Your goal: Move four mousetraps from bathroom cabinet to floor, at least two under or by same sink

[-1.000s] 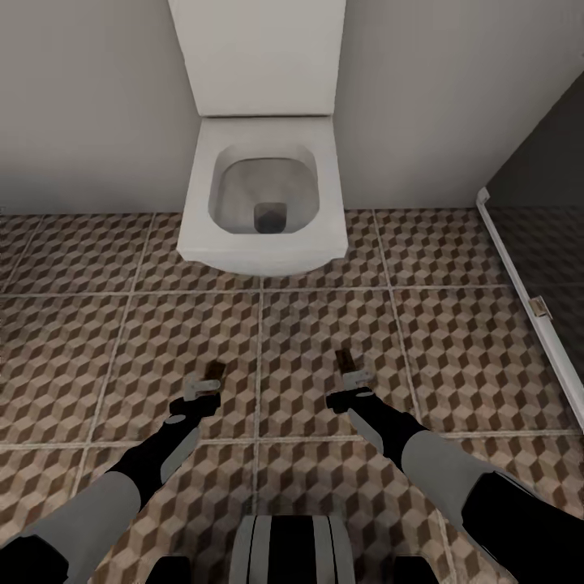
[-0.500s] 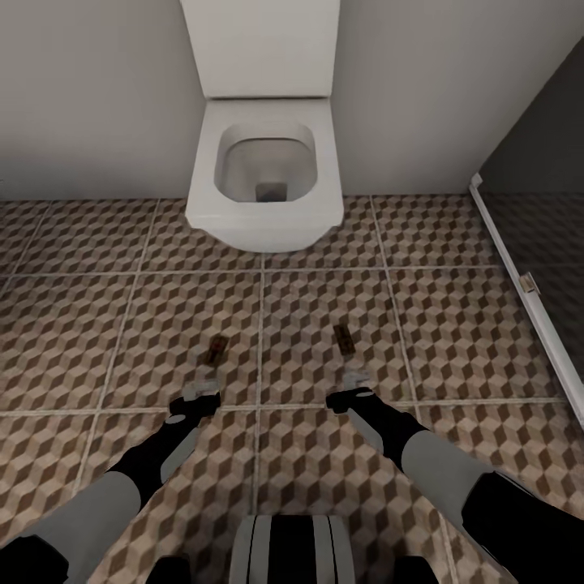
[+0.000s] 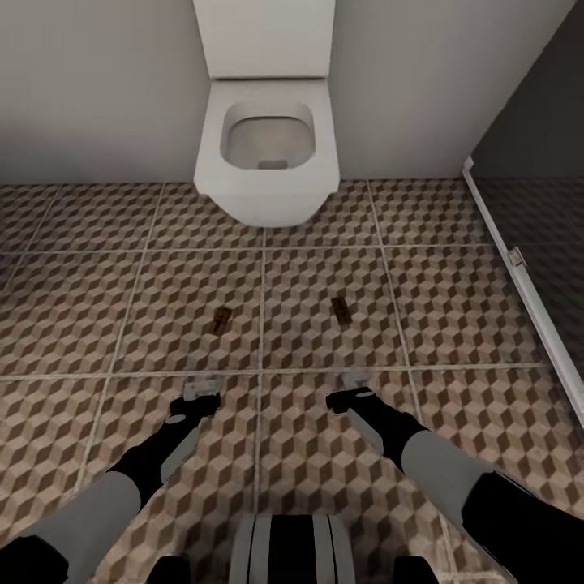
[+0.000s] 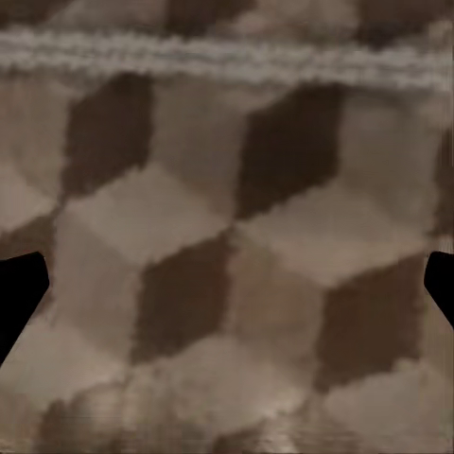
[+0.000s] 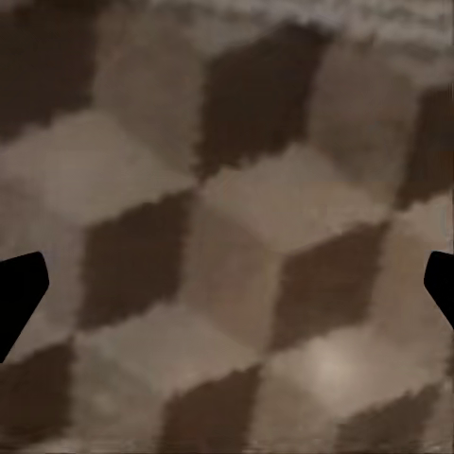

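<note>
Two mousetraps lie flat on the bathroom floor (image 3: 454,308), small brown wooden rectangles: one on the left (image 3: 220,321), one on the right (image 3: 341,309). My left gripper (image 3: 200,389) hangs low over the tiles a short way behind the left trap, open and empty. Behind the right trap, my right gripper (image 3: 354,381) is likewise open and empty. Both wrist views look straight down at cube-pattern tile between spread dark fingertips (image 4: 21,288) (image 5: 21,288). The cabinet and the sink are out of view.
A white toilet (image 3: 268,174) with its tank stands against the pale wall straight ahead of the traps. A dark glass partition with a white frame (image 3: 519,276) runs along the right side. Patterned tile stretches to the left and between the arms.
The view has pulled back from the toilet. The two mousetraps, at my fingertips a second ago, now lie on the tiles ahead of both grippers.
</note>
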`<state>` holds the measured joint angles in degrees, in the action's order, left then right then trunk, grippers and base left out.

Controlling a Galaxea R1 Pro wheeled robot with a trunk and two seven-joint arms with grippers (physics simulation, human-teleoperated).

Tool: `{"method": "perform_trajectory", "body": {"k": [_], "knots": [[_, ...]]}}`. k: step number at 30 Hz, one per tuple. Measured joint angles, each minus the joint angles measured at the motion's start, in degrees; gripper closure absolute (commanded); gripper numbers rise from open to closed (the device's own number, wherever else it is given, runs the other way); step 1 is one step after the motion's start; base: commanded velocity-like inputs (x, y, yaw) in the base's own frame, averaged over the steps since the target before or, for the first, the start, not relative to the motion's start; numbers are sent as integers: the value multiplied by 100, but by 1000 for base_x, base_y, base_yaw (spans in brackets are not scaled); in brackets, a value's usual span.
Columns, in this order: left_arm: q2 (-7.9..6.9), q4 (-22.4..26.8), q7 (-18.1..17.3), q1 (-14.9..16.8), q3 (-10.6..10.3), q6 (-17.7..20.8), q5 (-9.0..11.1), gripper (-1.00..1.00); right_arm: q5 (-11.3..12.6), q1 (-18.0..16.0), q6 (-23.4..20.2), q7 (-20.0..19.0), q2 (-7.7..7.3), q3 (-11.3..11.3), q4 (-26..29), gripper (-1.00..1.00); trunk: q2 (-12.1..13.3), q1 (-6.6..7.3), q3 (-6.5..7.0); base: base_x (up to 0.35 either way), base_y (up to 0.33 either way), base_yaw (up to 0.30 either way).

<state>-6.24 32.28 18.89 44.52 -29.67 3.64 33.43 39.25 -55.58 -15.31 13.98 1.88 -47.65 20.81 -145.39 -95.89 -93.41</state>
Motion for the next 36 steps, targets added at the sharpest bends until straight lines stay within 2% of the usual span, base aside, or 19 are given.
{"method": "perform_trajectory", "body": {"k": [13, 34, 36], "knots": [[0, -1, 0, 0, 0, -6, 2, -100, 0, 0, 4, 2, 0, 4, 0, -100, 0, 2, 0, -244, 0, 0], [0, 0, -8, 0, 0, 1, 3, -100, 0, 0, 5, -2, -9, 6, 0, -100, 0, 3, 0, -23, 0, 0], [0, 0, -8, 0, 0, 4, 4, -100, -1, 0, 5, -2, -9, 6, 0, -100, 2, 9, 44, 0, 0, 0]]}}
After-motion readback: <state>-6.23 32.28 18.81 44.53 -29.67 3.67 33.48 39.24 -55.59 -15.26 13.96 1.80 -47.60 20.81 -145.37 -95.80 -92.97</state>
